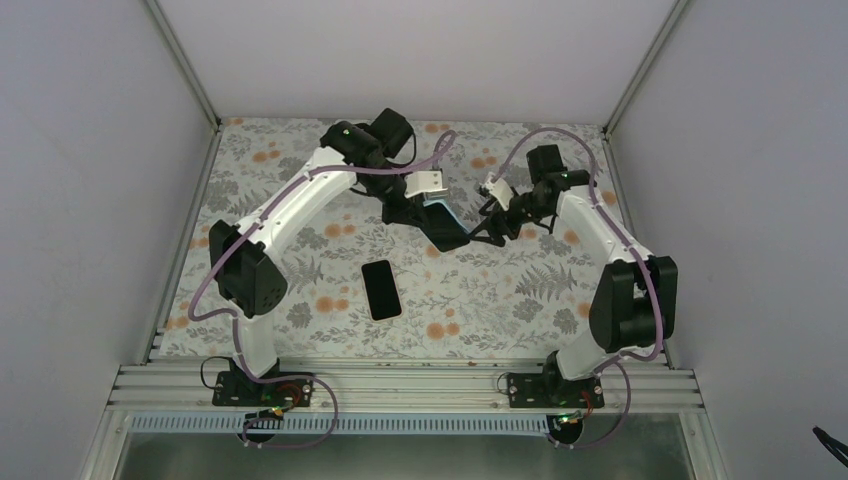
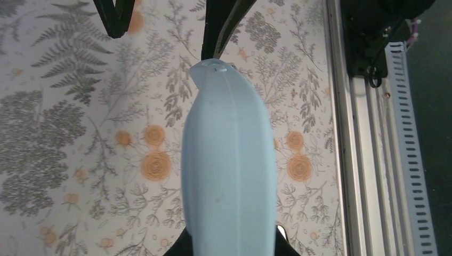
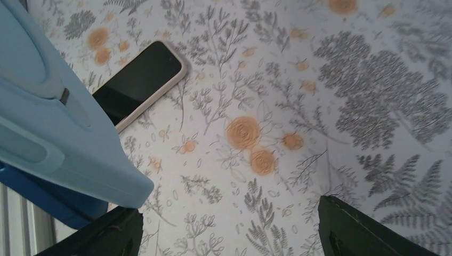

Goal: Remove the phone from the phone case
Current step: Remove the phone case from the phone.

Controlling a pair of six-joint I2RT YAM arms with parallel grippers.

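The slick, stiff black phone (image 1: 381, 289) lies flat on the flowered table (image 1: 520, 300), probably best gripped by its long edges, while the left gripper (image 1: 420, 212) pinches the floppy pale-blue case (image 2: 229, 160) aloft and the right gripper (image 3: 229, 213) stands spread.

Tabletop (image 1: 500, 300): cloth printed with grey ferns and orange flowers.
Walls (image 1: 420, 50): plain pale grey panels on three sides.
Corner posts (image 1: 185, 62): aluminium.
Rail (image 1: 400, 385): aluminium, along the near edge.
Light: even, soft.

The phone (image 1: 380, 289) obstructs the table's (image 1: 500, 300) near middle.
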